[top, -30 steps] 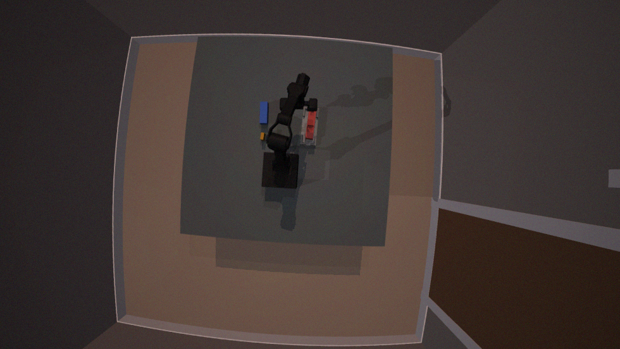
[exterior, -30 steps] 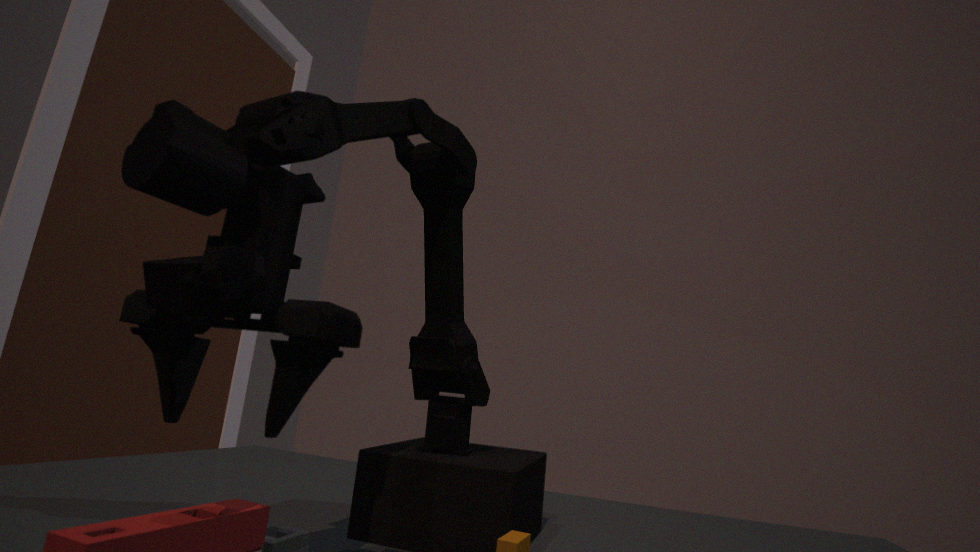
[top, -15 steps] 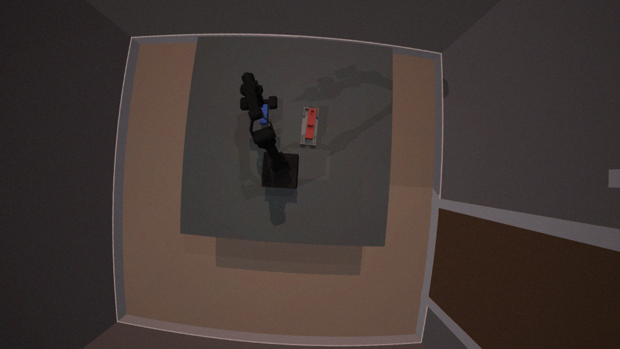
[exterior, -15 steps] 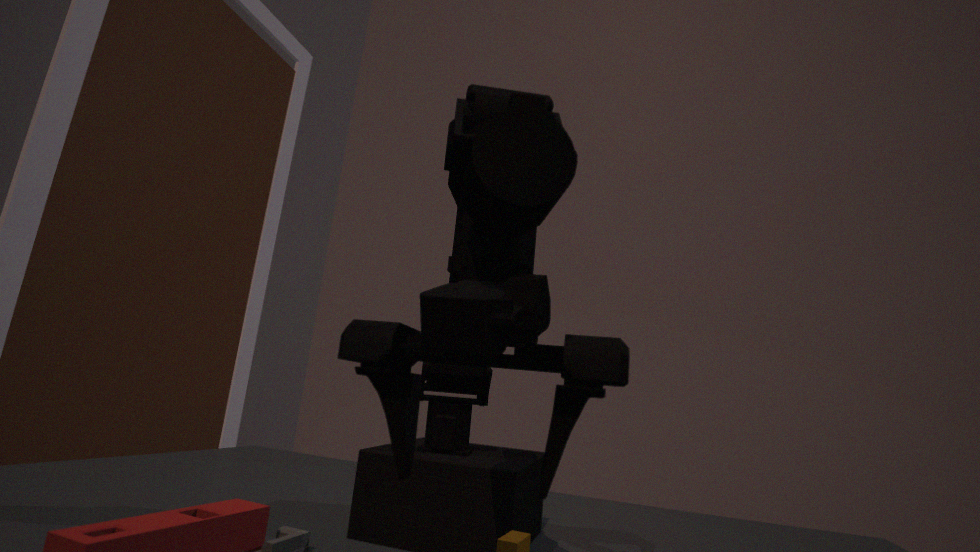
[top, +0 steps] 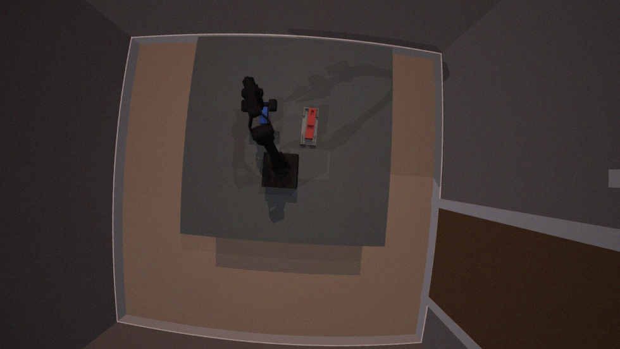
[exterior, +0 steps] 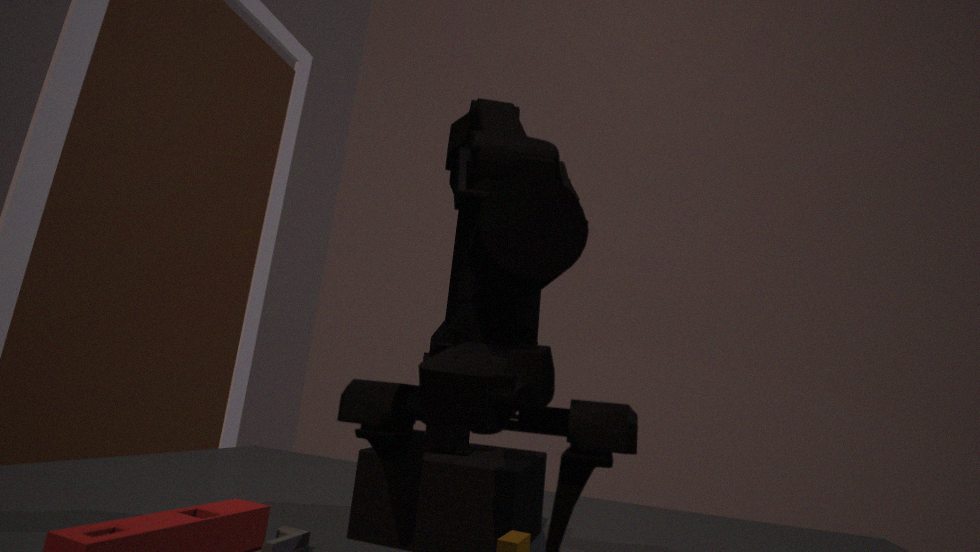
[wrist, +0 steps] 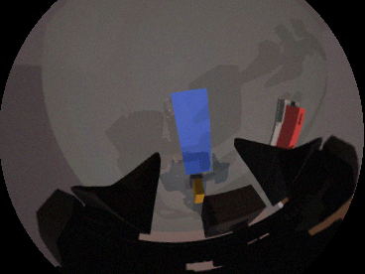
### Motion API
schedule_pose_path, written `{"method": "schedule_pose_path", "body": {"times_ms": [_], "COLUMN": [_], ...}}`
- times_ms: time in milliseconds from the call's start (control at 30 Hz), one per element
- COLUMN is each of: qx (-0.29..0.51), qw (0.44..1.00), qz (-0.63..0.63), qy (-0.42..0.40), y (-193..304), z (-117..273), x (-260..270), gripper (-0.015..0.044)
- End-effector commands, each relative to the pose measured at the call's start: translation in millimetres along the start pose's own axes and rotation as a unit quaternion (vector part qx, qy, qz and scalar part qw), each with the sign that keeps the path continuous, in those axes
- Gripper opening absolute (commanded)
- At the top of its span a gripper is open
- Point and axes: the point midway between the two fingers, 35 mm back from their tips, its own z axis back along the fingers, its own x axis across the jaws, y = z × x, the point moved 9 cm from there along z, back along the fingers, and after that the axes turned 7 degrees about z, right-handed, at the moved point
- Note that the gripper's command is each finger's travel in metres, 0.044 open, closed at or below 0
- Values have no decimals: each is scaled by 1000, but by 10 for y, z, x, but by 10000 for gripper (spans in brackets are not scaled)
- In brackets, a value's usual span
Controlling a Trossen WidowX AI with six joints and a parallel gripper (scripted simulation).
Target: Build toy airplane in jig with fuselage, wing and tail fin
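Note:
The red fuselage (top: 310, 131) (exterior: 157, 529) (wrist: 291, 128) lies lengthwise in the grey cradle (top: 303, 125) (exterior: 291, 539) and looks level. Both sockets on its top show empty in the exterior view. The blue wing (top: 264, 116) (wrist: 190, 119) lies on the table left of the cradle; its tab is not visible. The small orange tail fin (exterior: 513, 541) (wrist: 198, 191) stands between the wing and the arm's base, hidden in the top view. My gripper (top: 258, 105) (exterior: 481, 546) (wrist: 197, 148) is wide open and empty, above the wing, with one finger on either side of it in the wrist view.
The arm's dark base block (top: 279, 173) (wrist: 233, 205) stands on the grey table (top: 347, 208), behind the tail fin and wing. The cradle with the fuselage stands to the right of my gripper in the top view. Arm shadows fall across the table.

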Motion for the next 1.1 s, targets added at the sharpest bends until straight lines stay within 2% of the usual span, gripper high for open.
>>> {"method": "schedule_pose_path", "body": {"times_ms": [0, 1033, 1067], "qx": [3, 3, 3], "qw": [1000, 1000, 1000], "qz": [-3, -3, -3], "qy": [3, 3, 3], "y": [9, 14, 14], "z": [-117, -537, -537], "x": [-3, -6, -6], "gripper": [440, 440, 414]}}
